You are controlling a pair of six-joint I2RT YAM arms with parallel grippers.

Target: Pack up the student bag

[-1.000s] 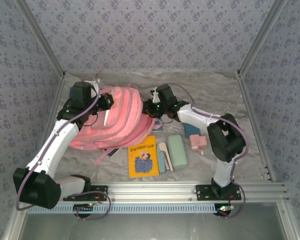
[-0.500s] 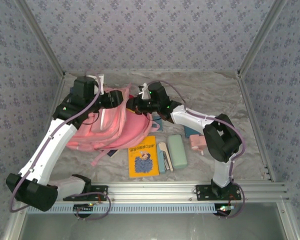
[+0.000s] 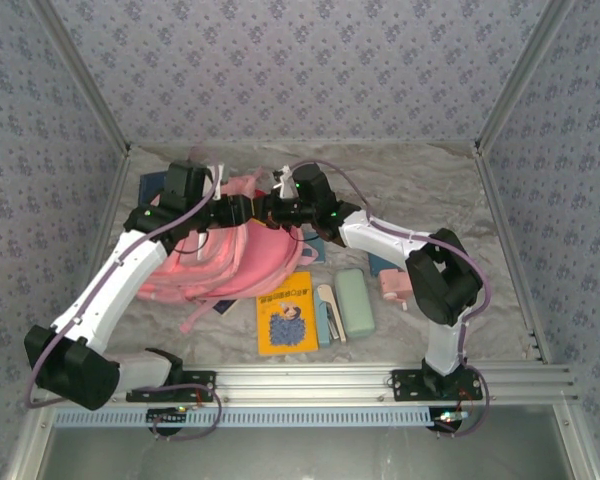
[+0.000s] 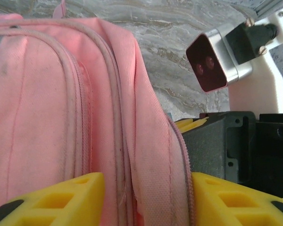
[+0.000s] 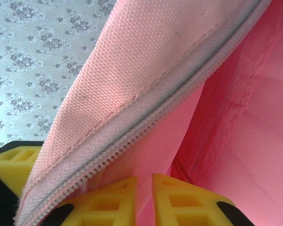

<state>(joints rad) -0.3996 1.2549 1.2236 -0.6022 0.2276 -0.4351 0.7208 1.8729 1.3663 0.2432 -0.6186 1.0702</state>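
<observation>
- A large pink student bag (image 3: 220,262) lies on the left half of a marbled grey counter (image 3: 430,190), towards the back. Its right end is raised between the two arms.
- Both arms reach inwards and meet above that raised end.
- The left gripper (image 4: 148,188) has its yellow fingers (image 4: 61,197) set apart, one on each side of a thick fold of the bag's pink fabric. The fold fills the gap, but I cannot tell whether the fingers are pressing on it.
- The right gripper (image 5: 144,188) has its fingers almost together, with nothing between them, inside the bag's opening just behind an open zip (image 5: 146,127). The pink lining shows behind the zip.
- Seen from the left wrist, the right gripper's black body sits just beside the fold.
- In front of the bag, nearer the arm bases, a yellow book (image 3: 287,313) lies flat.
- To the right of the book is a mint-green case (image 3: 355,303), and further right a small pink item (image 3: 393,285).
</observation>
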